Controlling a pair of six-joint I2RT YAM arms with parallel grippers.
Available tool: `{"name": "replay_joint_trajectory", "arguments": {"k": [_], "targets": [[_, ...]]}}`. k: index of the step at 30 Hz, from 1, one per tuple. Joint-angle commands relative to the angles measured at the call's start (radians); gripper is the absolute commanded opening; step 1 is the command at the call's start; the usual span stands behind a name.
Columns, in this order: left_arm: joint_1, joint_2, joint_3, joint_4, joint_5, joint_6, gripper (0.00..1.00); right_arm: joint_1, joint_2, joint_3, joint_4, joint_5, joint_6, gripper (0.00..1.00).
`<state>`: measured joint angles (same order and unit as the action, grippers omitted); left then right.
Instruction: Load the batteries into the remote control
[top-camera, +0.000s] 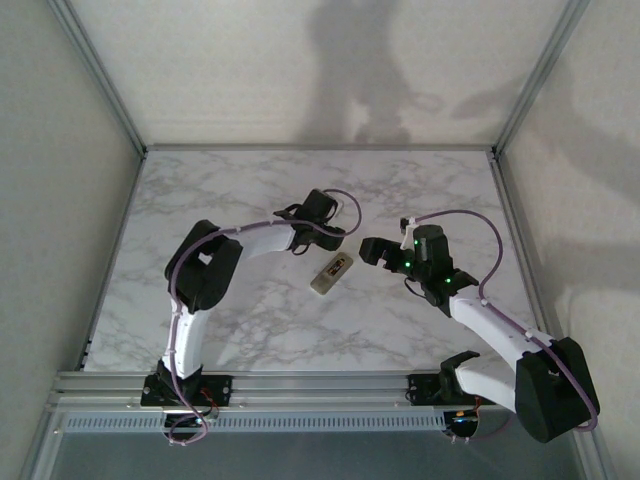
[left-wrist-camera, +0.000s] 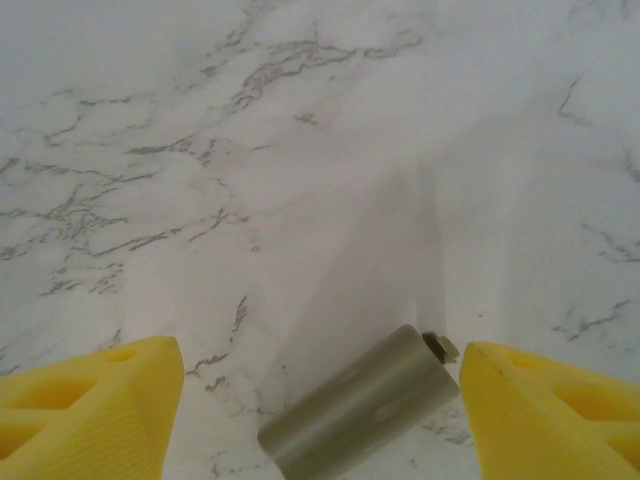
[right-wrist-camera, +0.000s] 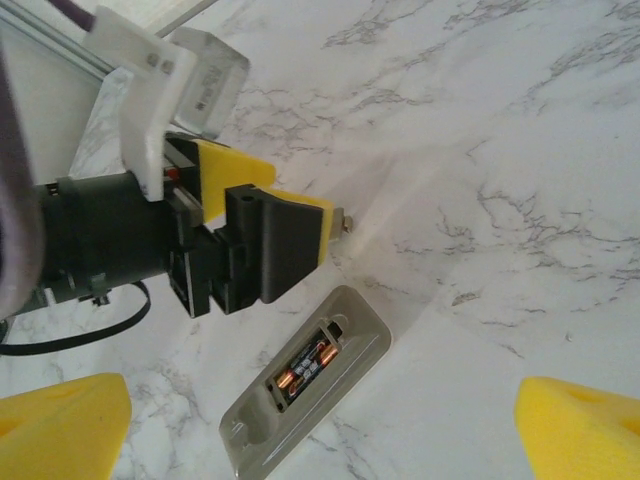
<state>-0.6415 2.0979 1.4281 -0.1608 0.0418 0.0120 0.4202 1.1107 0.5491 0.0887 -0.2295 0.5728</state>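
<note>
Loose battery (left-wrist-camera: 355, 405) cover on the table (left-wrist-camera: 300, 150), between the spread fingers of the left end effector (left-wrist-camera: 320, 380).

Lying tilted on the marble, nub end close to one yellow finger, body clear of both. Left end effector wide apart, gripping nothing. Right end effector (top-camera: 375, 250) fully wide too, empty, hovering just beside the remote control (top-camera: 332, 271). Remote control back-up near mid-table between both arms, compartment uncovered, copper-coloured parts visible inside.
</note>
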Motion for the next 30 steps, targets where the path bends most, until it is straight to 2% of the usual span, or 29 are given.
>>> {"name": "replay_joint_trajectory", "arguments": {"k": [1, 12, 30], "targets": [[0.006, 0.036, 0.051, -0.066, -0.005, 0.08, 0.73, -0.009, 0.004, -0.014, 0.021, -0.017, 0.012, 0.99], [0.008, 0.071, 0.075, -0.099, -0.006, 0.105, 0.71, -0.017, 0.015, -0.014, 0.028, -0.031, 0.019, 0.99], [0.018, -0.016, 0.071, -0.085, 0.13, 0.054, 0.72, -0.027, 0.026, -0.017, 0.036, -0.041, 0.024, 0.99]]}}
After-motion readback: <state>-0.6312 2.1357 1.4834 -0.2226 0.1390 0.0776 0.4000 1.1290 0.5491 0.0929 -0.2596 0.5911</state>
